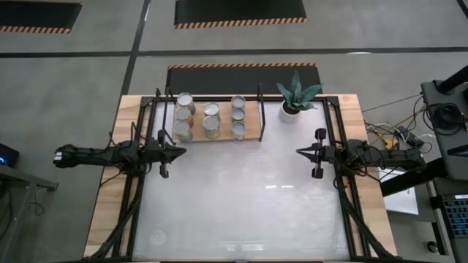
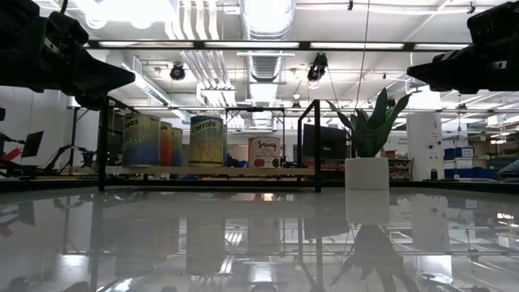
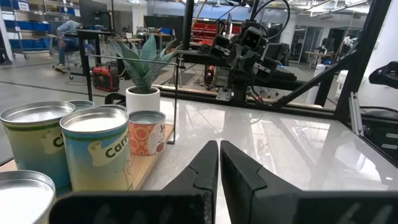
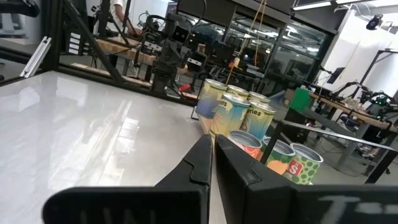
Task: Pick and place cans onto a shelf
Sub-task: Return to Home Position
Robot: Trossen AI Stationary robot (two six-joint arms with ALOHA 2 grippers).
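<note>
Several cans [image 1: 210, 118] with shiny round tops and coloured labels stand upright on the shelf [image 1: 252, 123], a light wooden board in a black frame at the table's far side. They also show in the low view [image 2: 206, 141], the left wrist view [image 3: 96, 149] and the right wrist view [image 4: 236, 112]. My left gripper [image 1: 183, 152] is shut and hovers level near the table's left edge, just in front of the shelf. My right gripper [image 1: 298, 152] is shut and hovers level near the right edge. Neither holds anything.
A white pot with a spiky green plant [image 1: 295, 98] stands right of the shelf at the far side. Black frame rails [image 1: 340, 146] run along both table sides. The white tabletop [image 1: 241, 197] stretches between and in front of the arms. A person [image 3: 65, 34] is in the room behind.
</note>
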